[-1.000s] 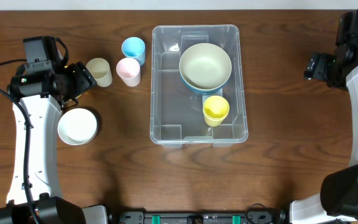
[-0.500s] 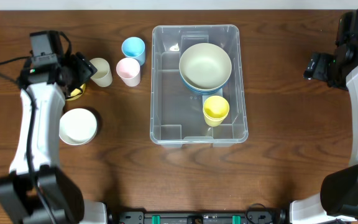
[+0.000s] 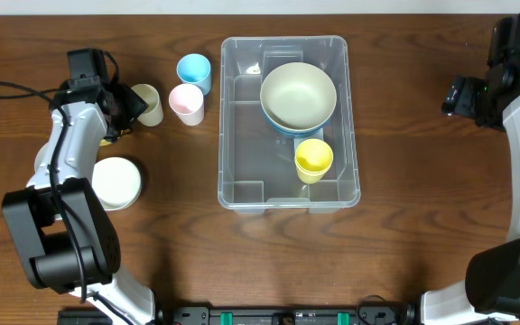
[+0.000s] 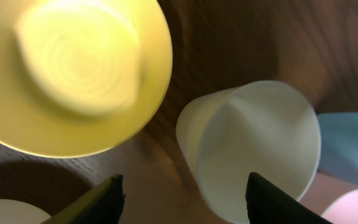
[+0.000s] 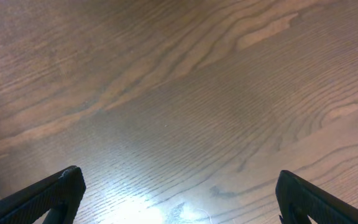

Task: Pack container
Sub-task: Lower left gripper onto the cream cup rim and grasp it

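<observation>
Jaws wide and empty, your left pincer (image 4: 191, 200) hangs over cream cup (image 4: 253, 155); centre the cup between them before closing.

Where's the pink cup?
In the overhead view, the pink cup stands outside the container, just left of it, beside the blue cup and right of the cream cup.

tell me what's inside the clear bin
The container holds a cream bowl and a yellow cup. A blue bowl under the cream one is mostly covered.
</observation>
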Action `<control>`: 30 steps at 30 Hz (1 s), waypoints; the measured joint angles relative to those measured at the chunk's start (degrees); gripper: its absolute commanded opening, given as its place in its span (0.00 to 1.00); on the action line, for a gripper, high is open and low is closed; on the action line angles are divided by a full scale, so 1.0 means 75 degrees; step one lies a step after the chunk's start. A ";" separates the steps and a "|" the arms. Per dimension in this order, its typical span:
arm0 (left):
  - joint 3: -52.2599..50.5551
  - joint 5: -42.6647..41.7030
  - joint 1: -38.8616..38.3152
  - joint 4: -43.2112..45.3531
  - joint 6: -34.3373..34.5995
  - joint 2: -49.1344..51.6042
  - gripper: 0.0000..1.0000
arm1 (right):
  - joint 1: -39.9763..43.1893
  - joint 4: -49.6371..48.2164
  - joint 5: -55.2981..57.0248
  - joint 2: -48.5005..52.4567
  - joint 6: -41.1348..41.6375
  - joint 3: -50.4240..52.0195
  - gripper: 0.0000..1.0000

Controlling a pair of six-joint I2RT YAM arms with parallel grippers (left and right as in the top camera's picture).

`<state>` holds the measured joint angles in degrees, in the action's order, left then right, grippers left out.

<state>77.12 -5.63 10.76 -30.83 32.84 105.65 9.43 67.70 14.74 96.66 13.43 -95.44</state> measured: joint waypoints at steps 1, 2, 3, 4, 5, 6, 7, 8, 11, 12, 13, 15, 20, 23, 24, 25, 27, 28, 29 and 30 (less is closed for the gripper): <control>0.0000 0.0000 0.0000 -0.0003 0.0000 0.0000 0.63 | 0.0000 0.0003 0.0000 0.0000 0.0000 0.0000 0.99; 0.0000 0.0000 -0.0017 0.0000 0.0000 0.0003 0.63 | 0.0000 0.0003 0.0000 0.0000 0.0000 0.0000 0.99; 0.0000 0.0000 -0.0032 0.0012 0.0000 0.0003 0.63 | 0.0000 0.0000 0.0000 0.0000 0.0000 0.0000 0.99; 0.0000 0.0000 -0.0058 0.0035 0.0000 0.0003 0.63 | 0.0000 0.0003 0.0000 0.0000 0.0000 0.0000 0.99; 0.0000 0.0000 -0.0087 0.0064 0.0000 0.0006 0.63 | 0.0000 0.0003 0.0000 0.0000 0.0000 0.0000 0.99; 0.0000 0.0000 -0.0128 0.0108 0.0000 0.0017 0.63 | 0.0000 0.0000 0.0000 0.0000 0.0000 0.0000 0.99; 0.0000 0.0000 -0.0178 0.0166 0.0000 0.0047 0.62 | 0.0000 0.0000 0.0000 0.0000 0.0000 0.0000 0.99; 0.0000 0.0003 -0.0224 0.0236 0.0003 0.0082 0.62 | 0.0000 0.0003 0.0000 0.0000 0.0000 0.0000 0.99; 0.0000 -0.0009 -0.0341 0.0414 0.0041 0.0242 0.51 | 0.0000 0.0003 0.0000 0.0000 0.0000 0.0000 0.99; 0.0000 -0.0009 -0.0353 0.0452 0.0058 0.0280 0.48 | 0.0000 0.0003 0.0000 0.0000 0.0000 0.0000 0.99; 0.0000 -0.0015 -0.0358 0.0487 0.0058 0.0335 0.44 | 0.0000 0.0000 0.0000 0.0000 0.0000 0.0000 0.99; 0.0000 -0.0006 -0.0353 0.0507 0.0079 0.0391 0.39 | 0.0000 0.0000 0.0000 0.0000 0.0000 0.0000 0.99; 0.0000 -0.0003 -0.0350 0.0513 0.0050 0.0399 0.30 | 0.0000 0.0003 0.0000 0.0000 0.0000 0.0000 0.99; 0.0000 -0.0003 -0.0350 0.0516 0.0070 0.0399 0.24 | 0.0000 0.0000 0.0000 0.0000 0.0000 0.0000 0.99; 0.0000 -0.0006 -0.0350 0.0513 0.0052 0.0399 0.24 | 0.0000 0.0003 0.0000 0.0000 0.0000 0.0000 0.99; 0.0000 -0.0003 -0.0350 0.0513 0.0050 0.0399 0.24 | 0.0000 0.0003 0.0000 0.0000 0.0000 0.0000 0.99; 0.0000 0.0000 -0.0350 0.0513 0.0050 0.0399 0.24 | 0.0000 0.0000 0.0000 0.0000 0.0000 0.0000 0.99; 0.0000 0.0000 -0.0350 0.0513 0.0050 0.0399 0.24 | 0.0000 0.0003 0.0000 0.0000 0.0000 0.0000 0.99; 0.0000 -0.0003 -0.0350 0.0510 0.0050 0.0399 0.24 | 0.0000 0.0000 0.0000 0.0000 0.0000 0.0000 0.99; 0.0000 -0.0003 -0.0350 0.0510 0.0050 0.0399 0.24 | 0.0000 0.0003 0.0000 0.0000 0.0000 0.0000 0.99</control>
<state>77.12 -5.65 8.14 -27.00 33.21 108.64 9.43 67.72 14.74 96.66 13.43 -95.44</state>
